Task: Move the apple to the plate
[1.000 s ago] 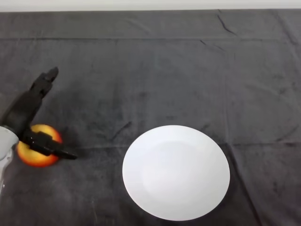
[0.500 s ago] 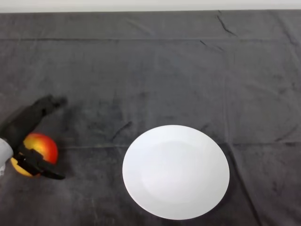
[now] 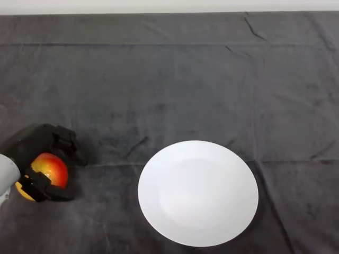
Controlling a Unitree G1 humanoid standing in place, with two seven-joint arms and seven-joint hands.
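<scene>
A red and yellow apple (image 3: 48, 168) rests on the dark cloth at the lower left of the head view. My black left hand (image 3: 33, 144) sits over it, fingers curled down round its far side and the thumb hooked under its near side. A white round plate (image 3: 198, 192) lies to the right of the apple, about a hand's width of cloth between them, with nothing on it.
The dark wrinkled cloth (image 3: 175, 84) covers the whole table up to its far edge at the top of the view.
My hand dropped from an outstretched pose above the apple and its fingers curled in round the fruit. The apple shifted slightly nearer. The plate stayed put.
</scene>
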